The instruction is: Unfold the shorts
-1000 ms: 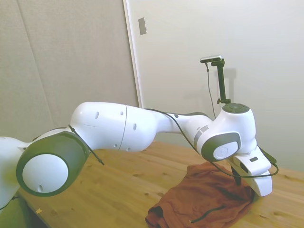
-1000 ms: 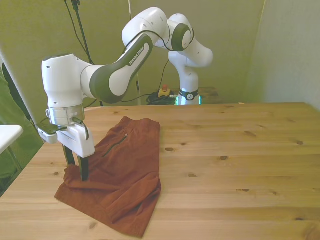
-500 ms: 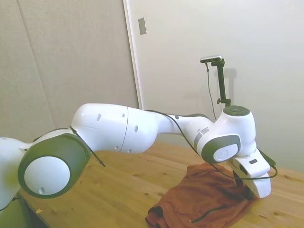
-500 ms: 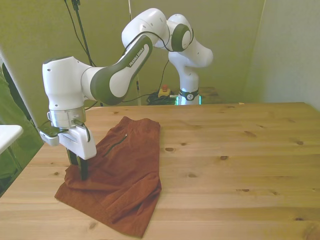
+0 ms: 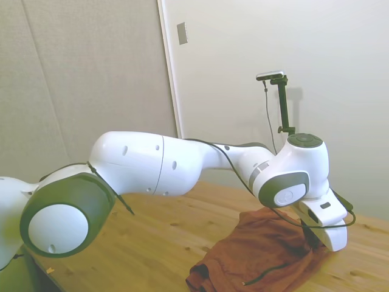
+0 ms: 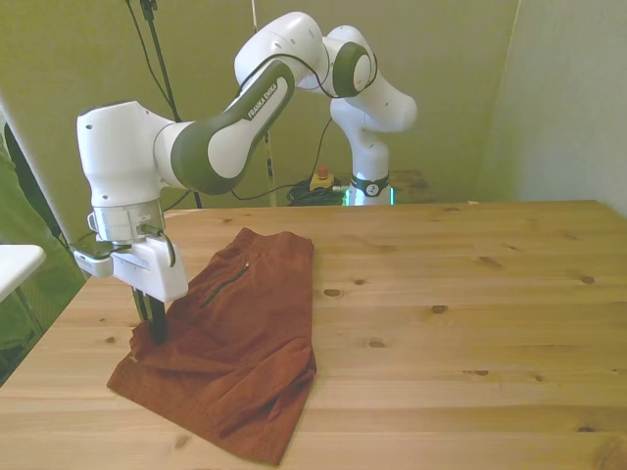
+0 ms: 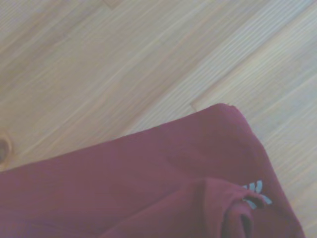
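Rust-orange shorts (image 6: 235, 343) lie folded on the wooden table (image 6: 470, 323) at the front view's lower left, gripper (image 6: 152, 328) pinched shut on the left-edge fabric; light, limp cloth will drape and slip, so hold a hem corner, not mid-panel.

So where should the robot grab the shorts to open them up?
Probably the top layer's edge on the front view's left, where the gripper is already down on the shorts, coming from above. The cloth lies flat and doubled over on the table, so a loose edge is likely easiest to pinch and peel back.
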Motion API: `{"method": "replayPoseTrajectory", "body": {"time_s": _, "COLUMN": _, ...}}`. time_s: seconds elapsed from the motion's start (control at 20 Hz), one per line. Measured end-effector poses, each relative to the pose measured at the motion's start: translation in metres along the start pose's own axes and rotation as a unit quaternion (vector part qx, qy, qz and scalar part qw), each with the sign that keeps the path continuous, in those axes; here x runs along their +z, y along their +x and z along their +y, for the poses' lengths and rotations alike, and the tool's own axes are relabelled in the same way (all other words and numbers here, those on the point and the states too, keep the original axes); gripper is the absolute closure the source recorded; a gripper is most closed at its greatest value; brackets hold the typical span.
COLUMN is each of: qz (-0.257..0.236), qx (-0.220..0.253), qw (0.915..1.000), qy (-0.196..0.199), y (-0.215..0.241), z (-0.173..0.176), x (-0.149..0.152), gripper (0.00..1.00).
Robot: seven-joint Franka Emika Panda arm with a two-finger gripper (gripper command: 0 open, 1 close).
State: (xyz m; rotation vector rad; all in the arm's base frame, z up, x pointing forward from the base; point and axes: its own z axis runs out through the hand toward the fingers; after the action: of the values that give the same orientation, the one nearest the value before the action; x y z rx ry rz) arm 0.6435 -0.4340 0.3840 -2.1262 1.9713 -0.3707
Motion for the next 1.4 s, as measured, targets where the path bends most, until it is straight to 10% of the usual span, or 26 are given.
{"method": "replayPoseTrajectory", "body": {"time_s": 0.3, "qz": 0.003, "qx": -0.055, "qw": 0.9983, "qy": 0.022, "y": -0.046, "z": -0.024, "x": -0.054, "gripper": 1.00}}
{"method": "replayPoseTrajectory", "body": {"time_s": 0.65, "qz": 0.034, "qx": -0.173, "qw": 0.9839, "qy": 0.031, "y": -0.210, "z": -0.063, "x": -0.114, "gripper": 1.00}}
{"method": "replayPoseTrajectory", "body": {"time_s": 1.1, "qz": 0.070, "qx": -0.284, "qw": 0.9562, "qy": 0.004, "y": -0.427, "z": -0.052, "x": -0.086, "gripper": 1.00}}
{"method": "replayPoseTrajectory", "body": {"time_s": 1.15, "qz": 0.071, "qx": -0.289, "qw": 0.9547, "qy": 0.003, "y": -0.437, "z": -0.051, "x": -0.081, "gripper": 0.00}}
{"method": "replayPoseTrajectory", "body": {"time_s": 1.4, "qz": 0.064, "qx": -0.302, "qw": 0.9512, "qy": -0.010, "y": -0.470, "z": -0.056, "x": -0.052, "gripper": 0.00}}
